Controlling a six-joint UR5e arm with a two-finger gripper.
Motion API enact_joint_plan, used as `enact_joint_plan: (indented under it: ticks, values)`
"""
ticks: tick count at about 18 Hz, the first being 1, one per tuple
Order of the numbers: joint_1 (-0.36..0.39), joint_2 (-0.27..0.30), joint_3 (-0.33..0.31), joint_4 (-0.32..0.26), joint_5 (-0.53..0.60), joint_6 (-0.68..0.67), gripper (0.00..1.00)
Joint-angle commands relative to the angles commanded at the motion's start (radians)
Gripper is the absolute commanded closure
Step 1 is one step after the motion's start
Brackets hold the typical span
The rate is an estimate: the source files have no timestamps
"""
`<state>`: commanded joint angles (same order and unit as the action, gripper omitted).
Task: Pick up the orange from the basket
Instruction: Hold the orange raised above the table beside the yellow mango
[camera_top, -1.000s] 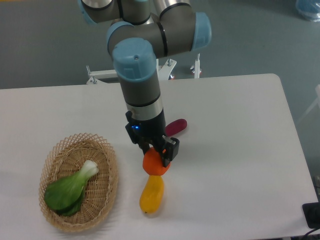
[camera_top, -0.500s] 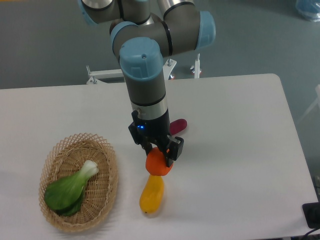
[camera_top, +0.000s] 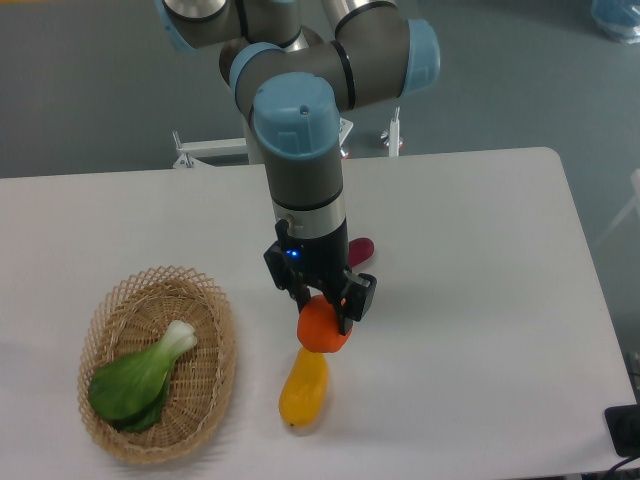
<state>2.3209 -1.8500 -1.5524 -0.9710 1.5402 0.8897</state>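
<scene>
The orange (camera_top: 322, 330) is a small round bright-orange fruit held between my gripper's fingers, right of the basket and just above the far end of a yellow fruit. My gripper (camera_top: 325, 310) is shut on the orange, pointing down from the arm. The basket (camera_top: 215, 385) is an oval tan wicker basket at the front left of the table, a hand's width left of the gripper. It holds a green bok choy (camera_top: 140, 378).
An elongated yellow-orange fruit (camera_top: 304, 388) lies on the table directly below the orange. A dark magenta vegetable (camera_top: 361, 248) lies behind the gripper, partly hidden by the arm. The white table (camera_top: 480, 300) stretches to the right.
My gripper has moved slightly to the right and forward with the orange in it. The basket, bok choy and yellow fruit have not moved.
</scene>
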Motion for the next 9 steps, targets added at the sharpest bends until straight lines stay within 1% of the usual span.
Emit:
enact_joint_plan:
  ticks: [9]
  values:
    - [0.005, 0.011, -0.011, 0.002, -0.011, 0.008, 0.45]
